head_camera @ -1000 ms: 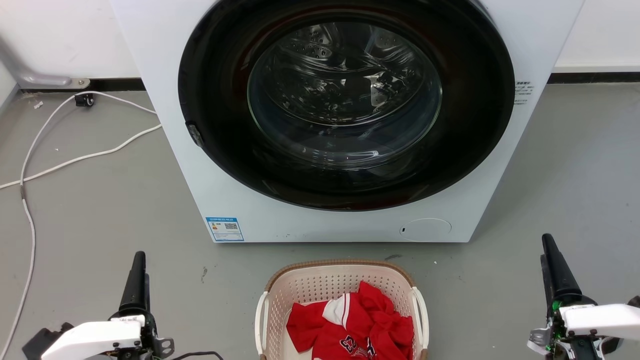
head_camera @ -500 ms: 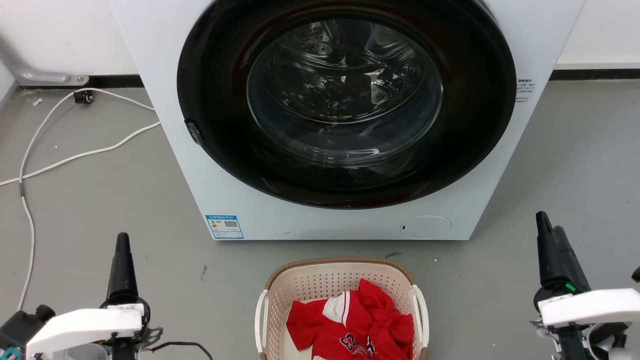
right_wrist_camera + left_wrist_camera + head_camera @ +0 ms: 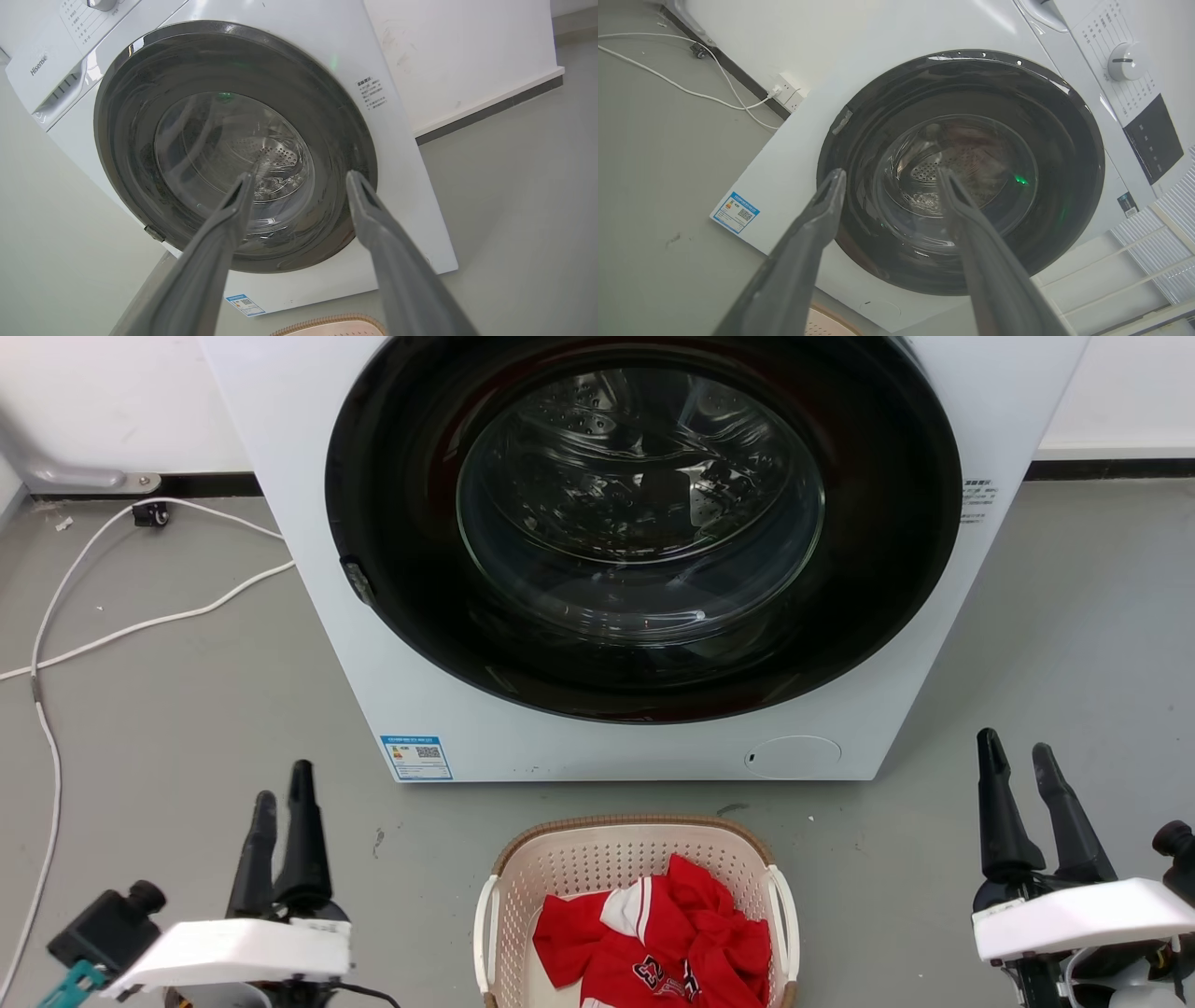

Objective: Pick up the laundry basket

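We are keeping left fingers (image 3: pixel 301 840) and right fingers (image 3: pixel 997 803) as wide open as before. The basket (image 3: pixel 597 866) is sitting between them.

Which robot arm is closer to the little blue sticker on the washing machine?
Left. The left end effector sits just below-left of the small blue rectangular sticker on the white washing machine; the right end effector is far across, past the washer's other corner.

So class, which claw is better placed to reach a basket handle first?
Left, marginally: the left claw stands nearer the laundry basket than the right claw; both are open.
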Available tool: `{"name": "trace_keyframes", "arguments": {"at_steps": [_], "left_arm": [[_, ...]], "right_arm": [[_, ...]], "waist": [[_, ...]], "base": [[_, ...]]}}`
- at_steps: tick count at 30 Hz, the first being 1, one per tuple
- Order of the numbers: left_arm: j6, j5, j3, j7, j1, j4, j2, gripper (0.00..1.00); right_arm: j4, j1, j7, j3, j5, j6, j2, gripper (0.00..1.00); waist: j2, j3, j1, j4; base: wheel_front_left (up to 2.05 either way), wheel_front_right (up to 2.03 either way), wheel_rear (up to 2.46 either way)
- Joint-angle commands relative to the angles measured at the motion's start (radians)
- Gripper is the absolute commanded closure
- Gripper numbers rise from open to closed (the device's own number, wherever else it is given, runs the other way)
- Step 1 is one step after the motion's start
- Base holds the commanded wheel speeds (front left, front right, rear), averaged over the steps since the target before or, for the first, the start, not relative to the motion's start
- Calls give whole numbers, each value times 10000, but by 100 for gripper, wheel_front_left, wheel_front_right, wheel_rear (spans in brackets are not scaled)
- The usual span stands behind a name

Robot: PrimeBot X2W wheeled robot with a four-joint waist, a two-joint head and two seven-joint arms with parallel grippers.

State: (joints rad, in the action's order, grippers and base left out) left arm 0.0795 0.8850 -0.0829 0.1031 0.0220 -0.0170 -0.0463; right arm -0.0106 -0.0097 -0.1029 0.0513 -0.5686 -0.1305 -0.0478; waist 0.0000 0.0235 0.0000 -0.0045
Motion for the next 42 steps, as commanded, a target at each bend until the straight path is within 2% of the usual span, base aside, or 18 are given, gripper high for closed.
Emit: {"name": "trace_keyframes", "arguments": {"at_steps": [1,11,18,27,42], "left_arm": [[2,-579,187,114,31,-267,-38,0],[-200,-3109,1178,397,249,-410,-40,0],[-440,-4376,1600,579,375,-184,-42,0],[-659,-5591,2189,800,418,-285,-326,0],[-1453,-6889,3081,1113,368,-259,-750,0]], "right_arm": [[137,19,-109,-12,417,-2,-32,0],[-241,225,-391,-62,1626,-1,-33,0],[-313,309,-586,0,2443,-1,-34,0],[-282,402,-792,-258,3411,-2,-35,0],[-526,417,-1110,-398,4548,-2,-35,0]], "waist": [[0,-2,0,-3],[0,-7,0,-6],[0,23,0,-9],[0,124,0,-3],[0,207,0,1]], "base": [[0,0,0],[0,0,0],[0,0,0],[0,0,0],[0,0,0]]}}
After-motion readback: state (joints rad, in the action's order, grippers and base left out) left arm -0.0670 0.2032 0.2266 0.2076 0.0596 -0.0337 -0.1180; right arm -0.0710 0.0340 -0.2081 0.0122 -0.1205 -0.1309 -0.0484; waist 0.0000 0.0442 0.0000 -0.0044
